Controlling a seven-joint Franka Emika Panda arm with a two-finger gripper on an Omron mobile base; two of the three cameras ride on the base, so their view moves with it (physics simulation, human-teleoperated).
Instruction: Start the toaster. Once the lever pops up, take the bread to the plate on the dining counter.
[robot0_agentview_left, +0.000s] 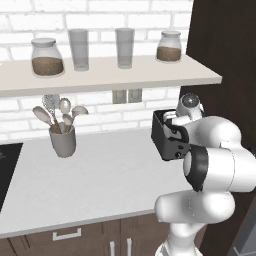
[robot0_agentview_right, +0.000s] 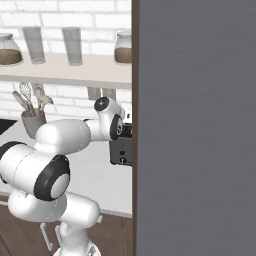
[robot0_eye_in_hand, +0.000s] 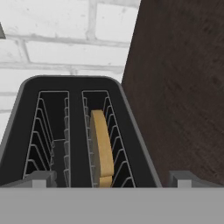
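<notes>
While the gripper (robot0_eye_in_hand: 111, 177) hangs released, jaws spread wide and grasping nothing, its two finger tips (robot0_eye_in_hand: 41, 177) show at either side of the near end of the toaster (robot0_eye_in_hand: 74, 131) in the hand view.

Toaster: black, boxy, on the brick-backed worktop (robot0_agentview_left: 100, 175), close against the dark wood panel (robot0_eye_in_hand: 179, 87). Slots run lengthwise away from the hand toward the brick wall (robot0_eye_in_hand: 65, 39).

Bread (robot0_eye_in_hand: 101, 146): tan slice, on edge in the slot nearer the panel, sunk among the wire guides. Long axis follows the slot, away from the hand; faces turned sideways to the slot walls. Lies directly ahead of the hand, a little toward the finger away from the panel.

Judgement: starting the toaster appears to be the step in hand; no lever is discernible from these angles.
</notes>
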